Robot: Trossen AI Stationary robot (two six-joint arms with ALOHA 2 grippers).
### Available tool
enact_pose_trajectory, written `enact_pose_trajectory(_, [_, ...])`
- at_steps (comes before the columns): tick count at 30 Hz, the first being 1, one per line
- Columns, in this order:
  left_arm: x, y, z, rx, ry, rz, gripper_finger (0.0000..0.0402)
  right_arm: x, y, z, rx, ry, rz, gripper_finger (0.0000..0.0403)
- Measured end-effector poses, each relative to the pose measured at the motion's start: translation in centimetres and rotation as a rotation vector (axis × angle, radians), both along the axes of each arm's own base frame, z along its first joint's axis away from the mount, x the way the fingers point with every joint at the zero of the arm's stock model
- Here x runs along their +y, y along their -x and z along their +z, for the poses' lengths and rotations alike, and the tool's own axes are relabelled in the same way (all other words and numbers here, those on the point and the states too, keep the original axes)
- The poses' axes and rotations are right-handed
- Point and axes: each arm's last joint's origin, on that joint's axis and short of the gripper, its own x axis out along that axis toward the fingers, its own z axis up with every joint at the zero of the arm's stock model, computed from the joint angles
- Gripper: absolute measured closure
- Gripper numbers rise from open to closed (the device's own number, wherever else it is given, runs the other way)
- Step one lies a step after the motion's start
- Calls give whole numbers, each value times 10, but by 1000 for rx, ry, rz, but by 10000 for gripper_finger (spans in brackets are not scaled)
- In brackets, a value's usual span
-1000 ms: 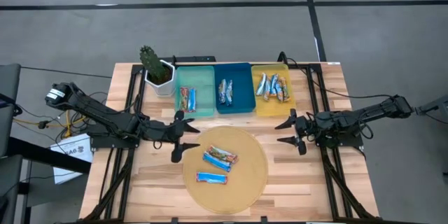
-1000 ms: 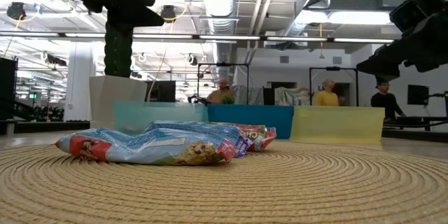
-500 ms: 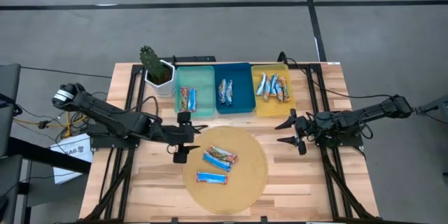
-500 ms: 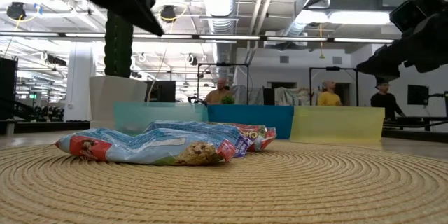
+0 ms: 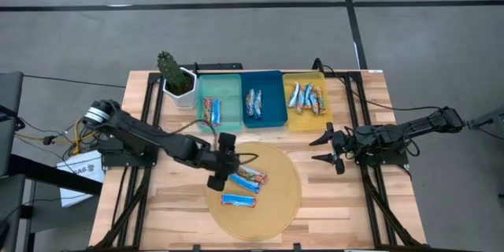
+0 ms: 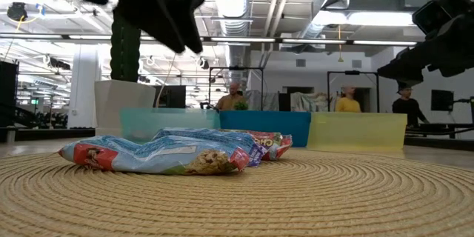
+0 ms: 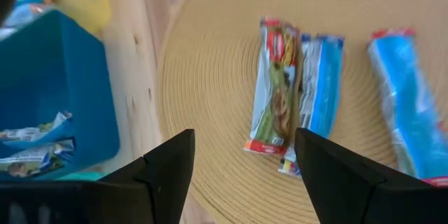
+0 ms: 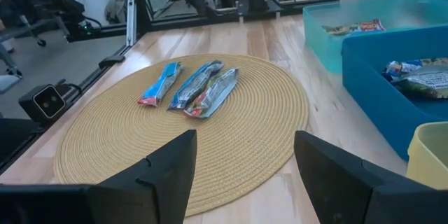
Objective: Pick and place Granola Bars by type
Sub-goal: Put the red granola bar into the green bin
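Three granola bars [image 5: 242, 183] lie on the round woven mat [image 5: 276, 205], left of its centre. The left gripper [image 5: 223, 161] hovers open at their 10 o'clock, over the mat's edge. The right gripper [image 5: 326, 148] waits open at the mat's 2 o'clock.

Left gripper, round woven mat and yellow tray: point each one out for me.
left gripper [image 5: 224, 160], high view, midway between its open fingertips.
round woven mat [image 5: 279, 197], high view, bare weave on its right side.
yellow tray [image 5: 305, 119], high view, near rim.
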Motion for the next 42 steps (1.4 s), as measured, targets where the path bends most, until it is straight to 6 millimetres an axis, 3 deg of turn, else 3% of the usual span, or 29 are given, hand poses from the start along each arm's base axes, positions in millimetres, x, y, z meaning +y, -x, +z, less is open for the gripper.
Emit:
enact_pose_trajectory(7, [-4,-17,-25,89,-61,11,164,0,0,0,-1,0,0,168])
enact_pose_trajectory(13, [-5,-24,-33,69,-100,25,164,0,0,0,-3,-1,0,168])
enact_pose_trajectory(29, [-15,-50,-83,82,-115,-36,164,0,0,1,-6,-1,0,168])
enact_pose_trajectory(42, [-17,-53,-93,102,-109,-54,164,0,0,-1,5,1,0,168])
